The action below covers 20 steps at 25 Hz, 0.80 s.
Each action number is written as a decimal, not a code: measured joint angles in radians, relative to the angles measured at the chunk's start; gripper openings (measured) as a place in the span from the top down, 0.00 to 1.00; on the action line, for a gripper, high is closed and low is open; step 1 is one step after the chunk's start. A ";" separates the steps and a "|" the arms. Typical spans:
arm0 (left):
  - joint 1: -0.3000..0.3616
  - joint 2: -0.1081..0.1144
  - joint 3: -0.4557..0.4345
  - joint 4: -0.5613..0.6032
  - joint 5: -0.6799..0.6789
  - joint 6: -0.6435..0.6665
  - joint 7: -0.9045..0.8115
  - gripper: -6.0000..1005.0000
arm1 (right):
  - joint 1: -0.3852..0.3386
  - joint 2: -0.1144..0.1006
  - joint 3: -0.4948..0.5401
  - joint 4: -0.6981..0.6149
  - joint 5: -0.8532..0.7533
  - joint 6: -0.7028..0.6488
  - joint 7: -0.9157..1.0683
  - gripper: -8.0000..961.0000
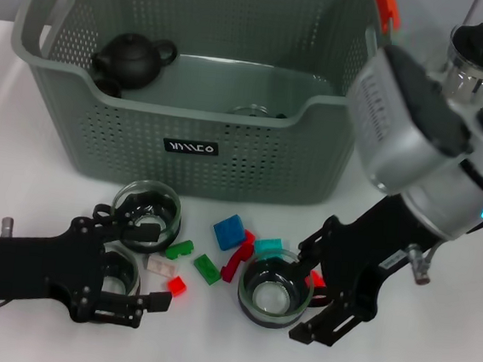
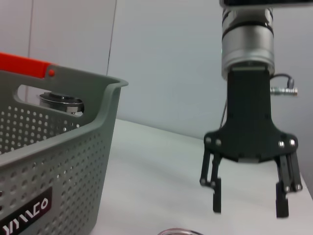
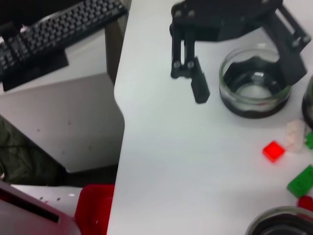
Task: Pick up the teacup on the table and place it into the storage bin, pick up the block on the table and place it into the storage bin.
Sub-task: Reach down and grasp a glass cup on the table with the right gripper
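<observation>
The grey-green storage bin (image 1: 253,152) (image 2: 49,166) stands at the back. Three glass teacups sit in front of it: one (image 1: 146,213) close to the bin, one (image 1: 130,271) (image 3: 254,88) below my left gripper (image 1: 165,268) (image 3: 247,83), and one (image 1: 275,294) at the tips of my right gripper (image 1: 304,290) (image 2: 248,205). Both grippers are open and low over the table. A left finger (image 3: 198,88) stands apart from its cup. Small blocks lie between the cups: blue (image 1: 229,230), red (image 1: 238,259), teal (image 1: 268,246), green (image 1: 207,268), white (image 1: 161,265).
Inside the bin lie a black teapot (image 1: 129,59) and a glass piece (image 1: 252,111). A glass pitcher (image 1: 477,58) stands at the back right behind my right arm. Beyond the table's near edge are a keyboard (image 3: 63,29) and a red box (image 3: 95,208).
</observation>
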 joint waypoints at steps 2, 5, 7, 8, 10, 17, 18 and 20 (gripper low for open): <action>0.000 0.000 -0.001 0.000 -0.003 0.000 0.000 0.06 | 0.008 0.001 -0.026 0.024 0.000 0.020 0.004 0.19; -0.001 0.000 -0.001 -0.003 -0.004 0.000 0.000 0.06 | 0.021 0.001 -0.064 0.062 0.000 0.062 0.009 0.19; -0.002 0.000 -0.001 -0.005 -0.005 0.000 0.000 0.06 | 0.030 0.001 -0.096 0.084 0.000 0.095 0.018 0.19; -0.002 0.000 -0.001 -0.005 -0.005 0.000 0.000 0.06 | 0.033 0.001 -0.112 0.091 0.000 0.110 0.022 0.19; -0.002 0.000 -0.001 -0.006 -0.005 -0.003 0.000 0.06 | 0.038 0.001 -0.151 0.100 0.000 0.139 0.032 0.19; -0.001 -0.002 -0.020 -0.010 -0.006 -0.008 0.000 0.06 | 0.044 0.002 -0.215 0.105 -0.003 0.188 0.055 0.19; -0.001 -0.002 -0.021 -0.010 -0.006 -0.008 0.000 0.06 | 0.044 0.003 -0.222 0.105 -0.005 0.197 0.056 0.19; 0.000 -0.003 -0.024 -0.011 -0.006 -0.009 0.000 0.06 | 0.044 0.004 -0.240 0.107 -0.009 0.217 0.057 0.19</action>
